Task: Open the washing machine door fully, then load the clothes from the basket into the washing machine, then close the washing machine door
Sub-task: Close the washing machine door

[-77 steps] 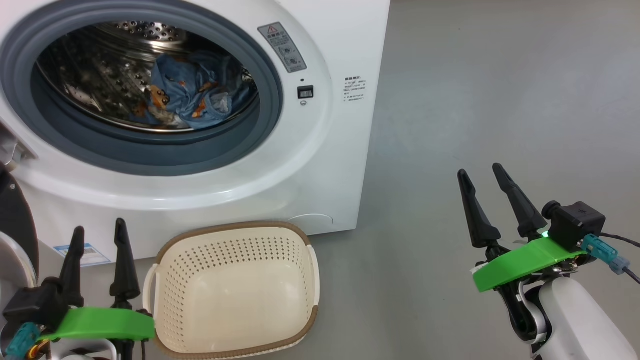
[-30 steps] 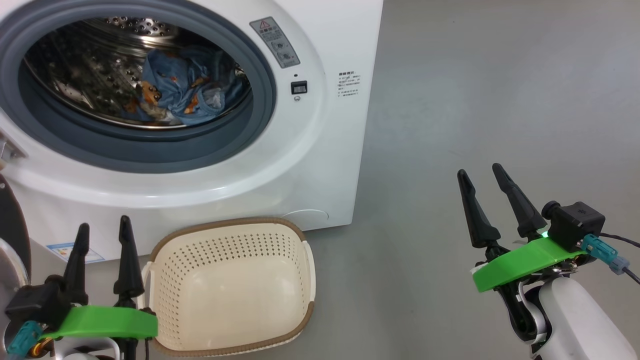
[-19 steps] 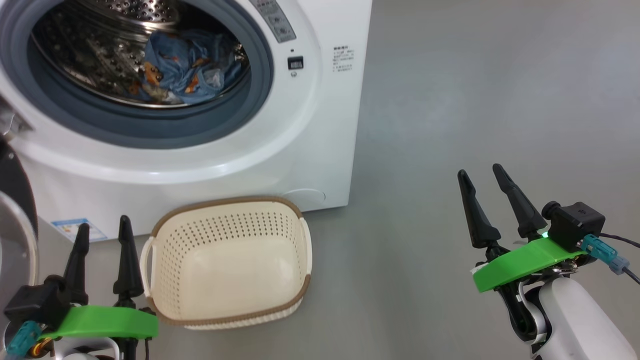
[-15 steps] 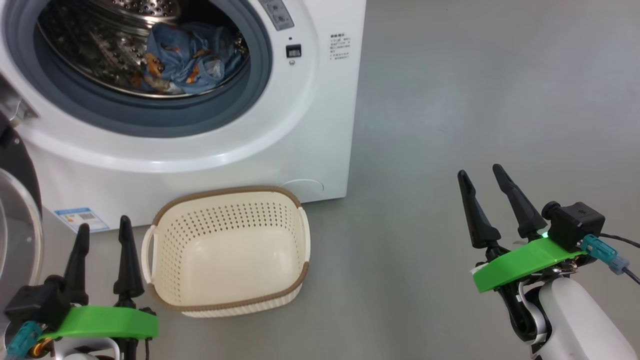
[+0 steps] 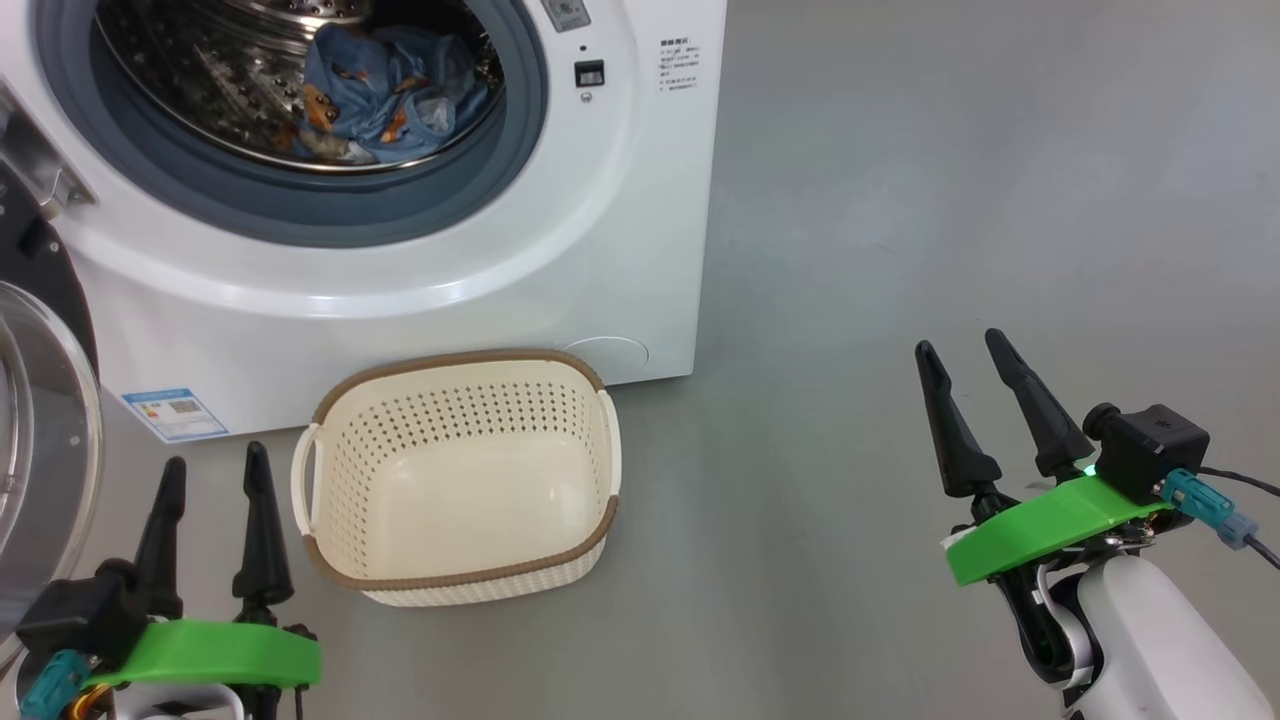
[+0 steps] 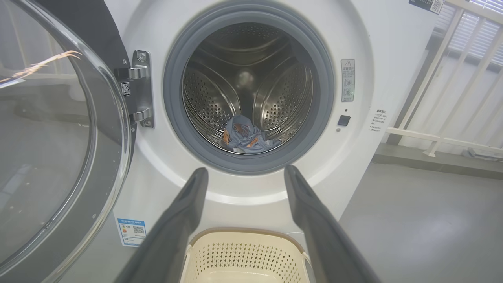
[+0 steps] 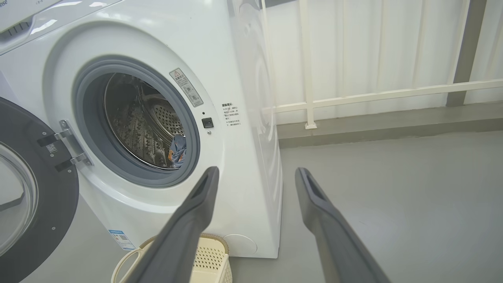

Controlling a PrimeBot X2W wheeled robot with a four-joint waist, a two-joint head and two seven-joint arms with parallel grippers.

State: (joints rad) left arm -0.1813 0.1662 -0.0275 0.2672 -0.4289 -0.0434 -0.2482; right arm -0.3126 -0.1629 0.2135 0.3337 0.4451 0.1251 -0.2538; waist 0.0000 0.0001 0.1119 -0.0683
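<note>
- Where the perforated steel drum (image 6: 283, 94) dips to its lowest point, the clothes (image 5: 380, 90) lie in one crumpled light-blue heap with orange-red figures; how many garments are in it cannot be told; in the right wrist view the grey rubber ring (image 5: 300, 215) hides all but a sliver
- the washing machine (image 5: 620, 250) stands on the grey floor (image 5: 950, 180) with its mouth uncovered; the head view's upper edge cuts off its top; the warning label and the small print beside the opening are too small to read
- the washing machine door (image 6: 59, 137) hangs swung out on the metal hinge (image 6: 139, 88) at the left of the opening; its clear bowl window bulges outward; the frame edge cuts it off in every view
- the basket (image 5: 450, 358) sits on the floor just in front of the machine with nothing in it; the left wrist view cuts off its near end, and a finger covers part of it in the right wrist view
- the left gripper (image 5: 216, 458) hovers near the basket's left handle, apart from it; its fingers are spread and pinch nothing
- the right gripper (image 5: 958, 340) hangs well apart to the right over bare floor; its fingers are spread with nothing between them
- a white railing (image 7: 373, 94) runs behind the machine
</note>
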